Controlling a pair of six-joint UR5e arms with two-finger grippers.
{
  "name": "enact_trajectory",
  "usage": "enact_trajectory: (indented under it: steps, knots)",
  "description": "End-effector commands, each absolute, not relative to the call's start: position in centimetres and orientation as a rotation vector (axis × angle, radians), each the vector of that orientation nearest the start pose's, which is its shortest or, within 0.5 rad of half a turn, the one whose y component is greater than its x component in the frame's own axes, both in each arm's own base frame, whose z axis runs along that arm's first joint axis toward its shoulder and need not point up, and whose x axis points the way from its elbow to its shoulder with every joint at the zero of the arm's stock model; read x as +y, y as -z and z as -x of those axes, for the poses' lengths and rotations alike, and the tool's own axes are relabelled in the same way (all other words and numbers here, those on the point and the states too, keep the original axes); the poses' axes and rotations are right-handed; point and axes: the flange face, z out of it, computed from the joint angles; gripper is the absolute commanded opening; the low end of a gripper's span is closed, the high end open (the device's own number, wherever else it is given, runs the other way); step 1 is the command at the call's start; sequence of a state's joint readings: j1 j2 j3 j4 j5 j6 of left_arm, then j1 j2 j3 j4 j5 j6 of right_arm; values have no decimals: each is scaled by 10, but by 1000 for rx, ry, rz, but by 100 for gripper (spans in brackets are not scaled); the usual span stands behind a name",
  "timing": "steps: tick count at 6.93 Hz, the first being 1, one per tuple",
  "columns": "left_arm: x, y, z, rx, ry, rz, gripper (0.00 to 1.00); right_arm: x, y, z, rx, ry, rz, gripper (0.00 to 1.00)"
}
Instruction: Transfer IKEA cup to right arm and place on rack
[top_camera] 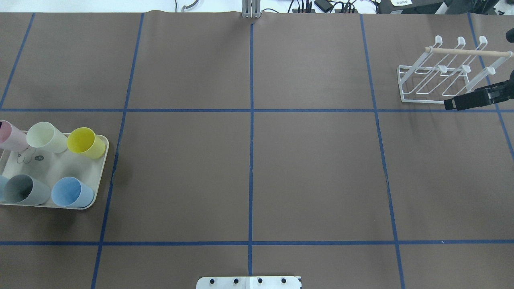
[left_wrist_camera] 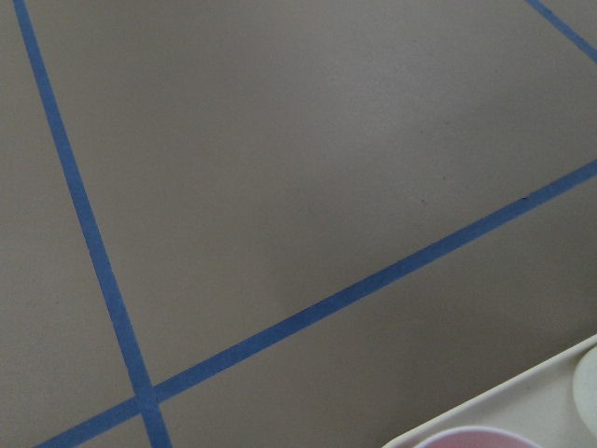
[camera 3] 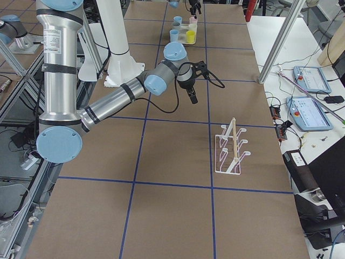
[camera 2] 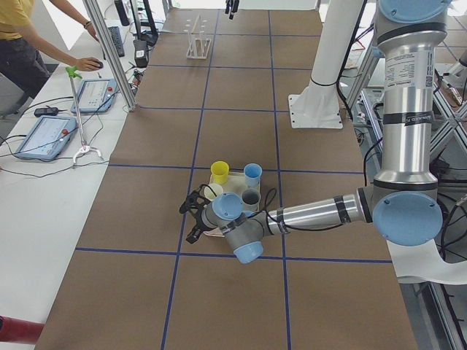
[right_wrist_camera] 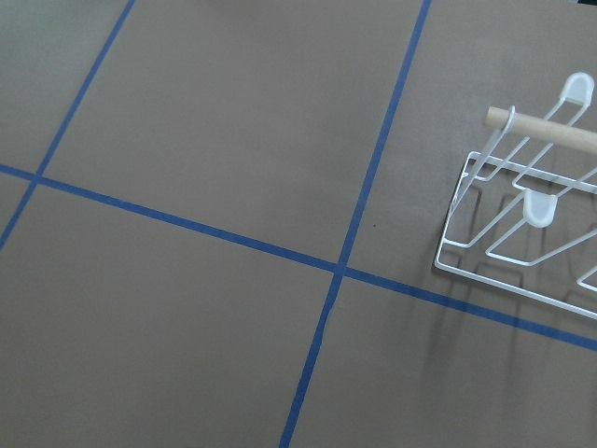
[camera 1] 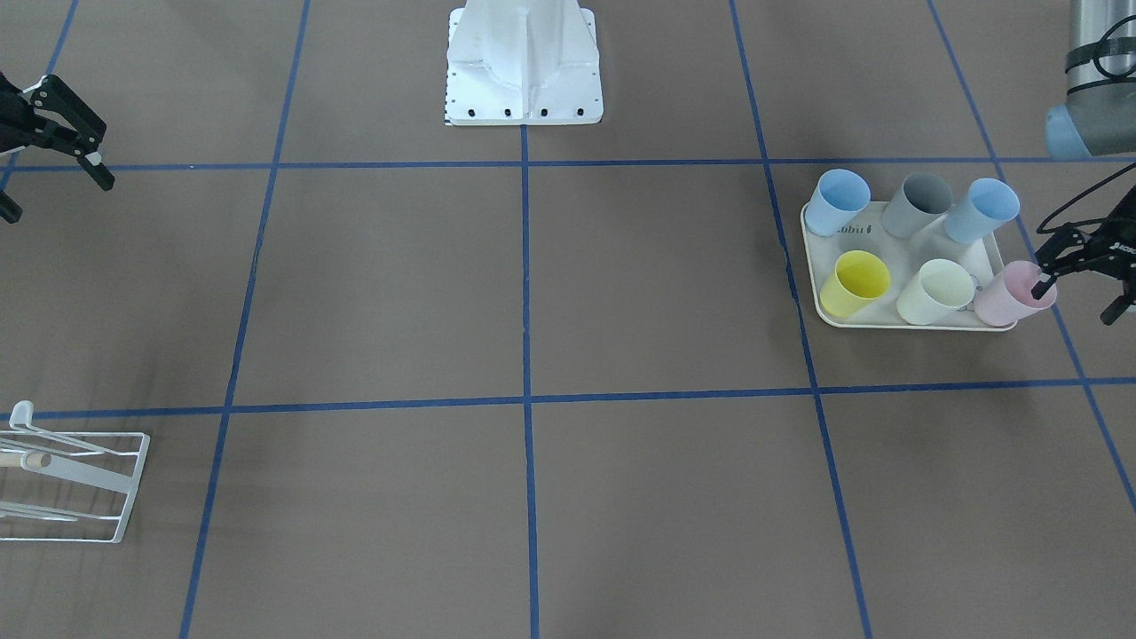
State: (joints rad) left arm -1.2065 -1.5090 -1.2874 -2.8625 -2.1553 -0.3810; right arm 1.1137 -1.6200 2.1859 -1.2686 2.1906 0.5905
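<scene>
Several pastel IKEA cups stand on a cream tray (camera 1: 896, 322) on my left side: two light blue, grey, yellow, pale green and pink. My left gripper (camera 1: 1078, 297) is open at the pink cup (camera 1: 1007, 297), one fingertip at its rim and the other outside it. The left wrist view catches only a sliver of that pink cup (left_wrist_camera: 476, 437) and the tray edge (left_wrist_camera: 522, 397). The white wire rack (top_camera: 439, 78) with its wooden dowel stands at the far right. My right gripper (camera 1: 58, 197) hangs open and empty near the rack (right_wrist_camera: 522, 219).
The brown table is marked with blue tape lines. The foot of a white post sits at the table's middle edge. In the exterior left view, a person (camera 2: 22, 44) stands at a side bench with tablets (camera 2: 47, 135).
</scene>
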Motion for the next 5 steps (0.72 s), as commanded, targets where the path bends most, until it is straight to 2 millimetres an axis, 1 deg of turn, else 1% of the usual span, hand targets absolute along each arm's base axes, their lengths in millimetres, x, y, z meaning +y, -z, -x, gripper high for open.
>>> enact_trajectory:
  steps: [1, 2, 3, 4, 5]
  knots:
    - [-460, -688, -97, 844, -282, -679, 65, -425, -354, 125, -919, 147, -435, 100]
    - [-454, -688, -96, 855, -293, -697, 56, -425, -354, 125, -919, 148, -435, 100]
    - [-440, -694, -93, 863, -304, -707, 49, -425, -354, 125, -919, 147, -435, 100]
    - [-433, -697, -95, 869, -316, -709, 45, -426, -354, 125, -918, 148, -434, 100]
    - [-432, -697, -98, 871, -321, -706, 41, -426, -354, 125, -918, 148, -434, 100]
